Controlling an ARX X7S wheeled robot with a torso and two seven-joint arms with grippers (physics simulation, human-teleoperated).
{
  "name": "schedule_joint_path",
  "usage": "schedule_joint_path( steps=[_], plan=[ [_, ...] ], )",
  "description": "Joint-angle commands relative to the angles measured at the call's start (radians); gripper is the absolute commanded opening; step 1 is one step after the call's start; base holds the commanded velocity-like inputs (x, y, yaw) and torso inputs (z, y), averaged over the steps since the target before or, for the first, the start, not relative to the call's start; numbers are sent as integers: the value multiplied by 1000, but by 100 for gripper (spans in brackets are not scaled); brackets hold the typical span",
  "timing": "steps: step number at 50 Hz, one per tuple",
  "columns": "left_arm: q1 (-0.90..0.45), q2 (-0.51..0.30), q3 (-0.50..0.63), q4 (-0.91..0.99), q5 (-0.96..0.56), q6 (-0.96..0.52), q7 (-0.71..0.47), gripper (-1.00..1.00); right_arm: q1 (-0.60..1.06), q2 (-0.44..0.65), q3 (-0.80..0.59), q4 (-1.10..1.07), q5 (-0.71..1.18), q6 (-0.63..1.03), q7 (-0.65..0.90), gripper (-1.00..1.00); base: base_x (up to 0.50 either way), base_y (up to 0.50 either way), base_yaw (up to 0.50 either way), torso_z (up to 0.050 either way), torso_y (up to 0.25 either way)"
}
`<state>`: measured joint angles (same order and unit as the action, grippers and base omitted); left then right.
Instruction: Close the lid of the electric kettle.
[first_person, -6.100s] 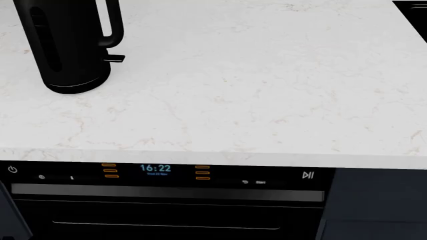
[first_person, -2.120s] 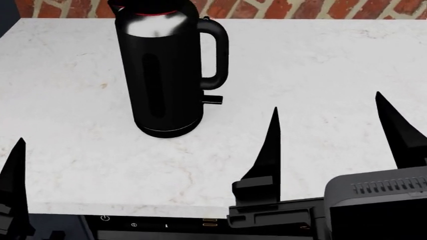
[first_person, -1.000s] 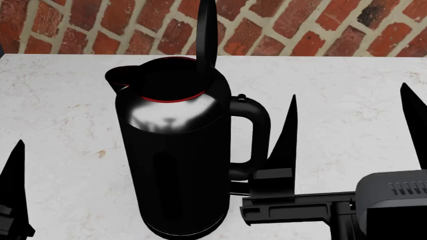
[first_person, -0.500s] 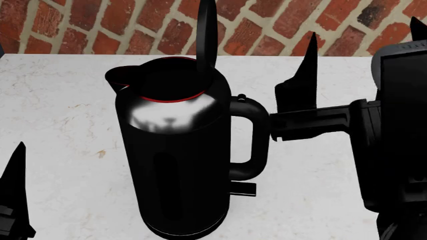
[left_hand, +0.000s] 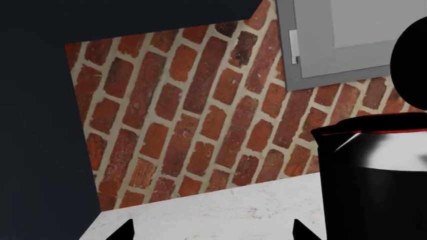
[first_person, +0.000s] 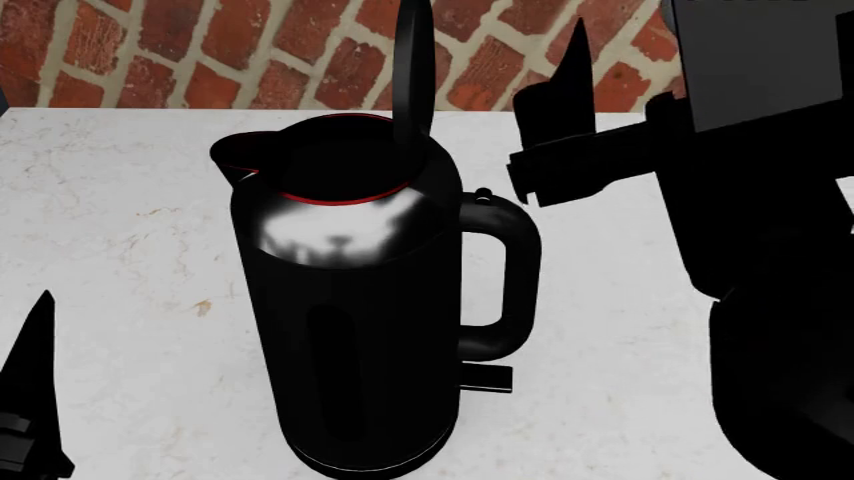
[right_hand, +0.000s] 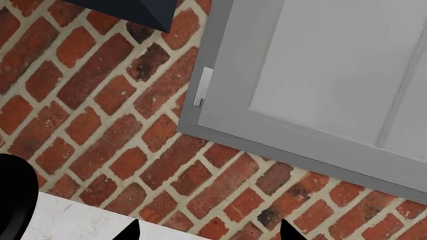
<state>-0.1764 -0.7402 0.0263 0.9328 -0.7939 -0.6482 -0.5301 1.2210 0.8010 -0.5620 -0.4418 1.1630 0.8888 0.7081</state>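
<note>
Glossy black kettle (first_person: 360, 310) w/ red rim sits on white worktop (first_person: 120, 220); lid (first_person: 414, 70) stands upright, edge-on. Right pincer (first_person: 667, 60) hangs right of lid, apart from it, fingers spread; left pincer (left_hand: 210, 231) low by kettle's left, also spread.

Electric kettle (first_person: 350, 330) glossy black with bright reflections, lid (first_person: 412, 80) smooth black, countertop (first_person: 120, 250) white veined marble-look stone, wall (first_person: 214, 55) rough red brick with pale mortar, window frame (right_hand: 220, 90) matt grey
</note>
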Motion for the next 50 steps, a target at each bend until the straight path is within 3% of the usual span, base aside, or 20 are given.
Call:
schedule_joint_path(
  steps=[1,50],
  plan=[
    [17,-1,1,-9,9,16,4,100,72,-38,-29,41,-10,40,-26,100,0,0,0,0,0],
    [52,-4,9,-36,34,65,12,100,119,-128,-100,53,-35,61,-52,100,0,0,0,0,0]
  ],
)
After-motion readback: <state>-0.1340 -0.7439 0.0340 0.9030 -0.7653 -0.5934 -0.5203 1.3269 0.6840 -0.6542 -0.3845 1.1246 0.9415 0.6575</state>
